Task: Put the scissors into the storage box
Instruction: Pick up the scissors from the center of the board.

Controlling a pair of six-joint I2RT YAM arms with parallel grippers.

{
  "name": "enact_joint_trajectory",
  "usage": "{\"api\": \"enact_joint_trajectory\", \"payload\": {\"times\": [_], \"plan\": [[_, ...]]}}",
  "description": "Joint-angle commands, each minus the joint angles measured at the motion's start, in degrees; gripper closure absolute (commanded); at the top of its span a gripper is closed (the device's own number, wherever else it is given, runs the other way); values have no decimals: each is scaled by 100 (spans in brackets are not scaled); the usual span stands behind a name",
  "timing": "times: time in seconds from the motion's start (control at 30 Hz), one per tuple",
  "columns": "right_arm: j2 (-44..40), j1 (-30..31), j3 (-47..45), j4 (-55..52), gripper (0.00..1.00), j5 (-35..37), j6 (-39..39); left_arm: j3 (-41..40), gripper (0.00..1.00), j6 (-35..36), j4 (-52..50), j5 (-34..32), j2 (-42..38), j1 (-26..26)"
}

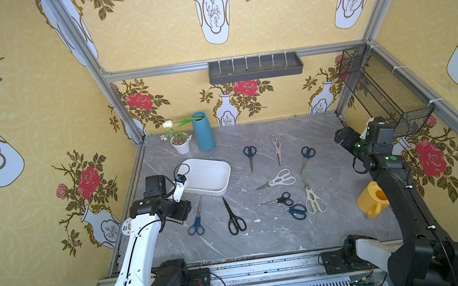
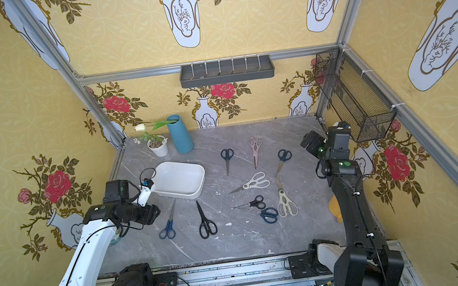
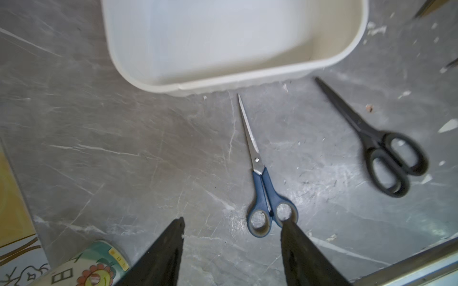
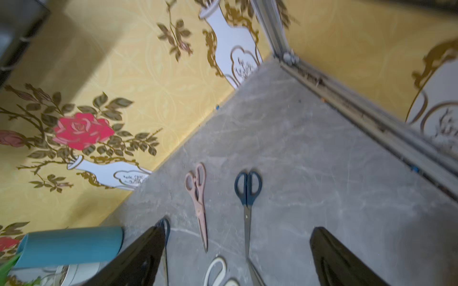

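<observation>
The left gripper [image 3: 233, 222] hangs spread and empty beside the blue scissors [image 3: 260, 173], which lie flat just before the empty box [image 3: 347, 49] near the desk's [image 1: 263, 240] left edge. The right gripper [image 4: 240, 225] gapes idle. Closing off-centre could skid them away.

In the left wrist view, the only lettering I can make out is on a flower-printed object [image 3: 94, 262]: one bold boxy character like 日, with the strokes beside it cut off. A small yellow strip on it carries marks too blurred for me to read.
</observation>
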Motion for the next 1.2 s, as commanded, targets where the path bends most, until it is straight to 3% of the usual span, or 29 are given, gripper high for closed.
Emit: {"api": "enact_joint_trajectory", "payload": {"times": [0.0, 0.1, 0.13, 0.23, 0.3, 0.37, 0.5, 0.6, 0.73, 1.17], "plan": [[-315, -6, -303, -473, 3, -1123, 43, -278, 42, 1084, 272, -371, 98, 32], [-101, 155, -236, -946, 1, -1995, -232, -309, 42, 1314, -190, -340, 199, 29], [6, 403, -240, -1114, 4, -1972, -198, -321, 42, 1315, -295, -304, 257, 28], [311, 2258, -330, -1308, 18, -993, 227, -348, 40, 1167, -407, -165, 423, 42], [894, 3712, -206, -1489, 31, -323, 681, -351, 37, 945, -332, -109, 442, 31], [1596, 4922, 125, -1605, 36, 167, 1053, -343, 36, 761, -280, -28, 432, 37], [3098, 6472, 1047, -1606, 41, 532, 1469, -404, 38, 610, -212, 65, 501, 21], [3868, 6998, 1539, -1293, 41, 555, 1533, -665, 43, 708, 43, 88, 641, -2], [4189, 7243, 1771, -1031, 39, 552, 1569, -813, 57, 817, 349, -58, 949, -25], [3060, 7167, 863, -744, 38, 1257, 2183, -1000, 65, 1064, 580, -90, 1402, -24]]}}
